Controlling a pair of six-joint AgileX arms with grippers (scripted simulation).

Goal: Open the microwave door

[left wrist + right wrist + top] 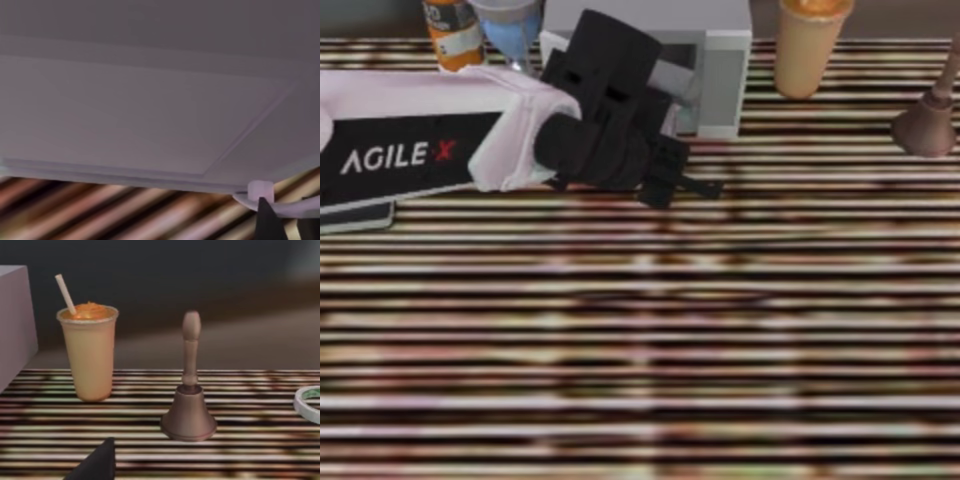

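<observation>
Grey microwave door [672,78] lies directly ahead of left claw [665,125], handle upright; claw's spread can't be told; right arm farther.

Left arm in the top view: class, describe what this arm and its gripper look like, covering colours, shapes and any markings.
The left arm has a boxy white shell with rounded edges and a black panel bearing white "AGILE" lettering followed by a red X. Its wrist section and the left gripper are matt black and blocky, with small black prongs sticking out near the end. No loose cables show. The right arm is not in the top view.
</observation>
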